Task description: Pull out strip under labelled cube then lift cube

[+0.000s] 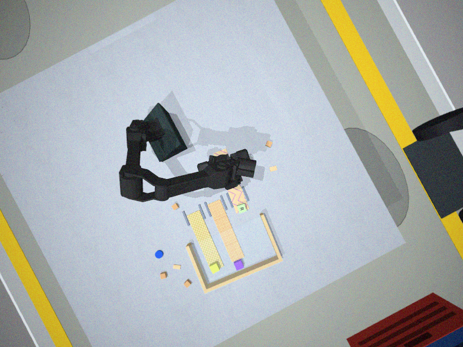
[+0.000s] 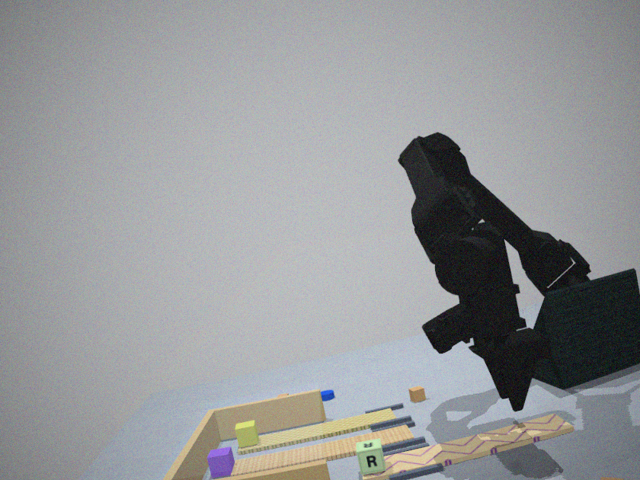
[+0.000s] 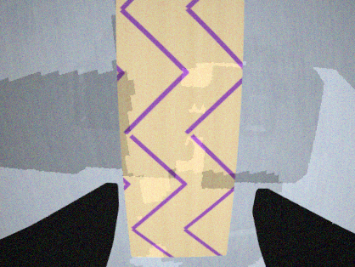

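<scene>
A small pale green cube labelled R point(image 1: 241, 208) point(image 2: 370, 457) sits at the left end of the tan wooden strip with purple zigzags point(image 1: 237, 195) point(image 2: 483, 444) point(image 3: 183, 102). To its right, the black gripper point(image 1: 236, 183) point(image 2: 518, 408) point(image 3: 187, 198) hangs above the strip's far end, fingers parted, holding nothing; it should rise straight up, clearing both strip edges, before heading for the cube.

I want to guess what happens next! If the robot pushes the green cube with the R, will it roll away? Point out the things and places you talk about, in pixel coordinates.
Probably not: the green cube point(image 1: 241, 208) point(image 2: 370, 457) has flat sides, so it would likely slide. It could tip off, since it sits at the zigzag strip's point(image 1: 236, 194) point(image 2: 465, 445) point(image 3: 157, 102) end.
</scene>
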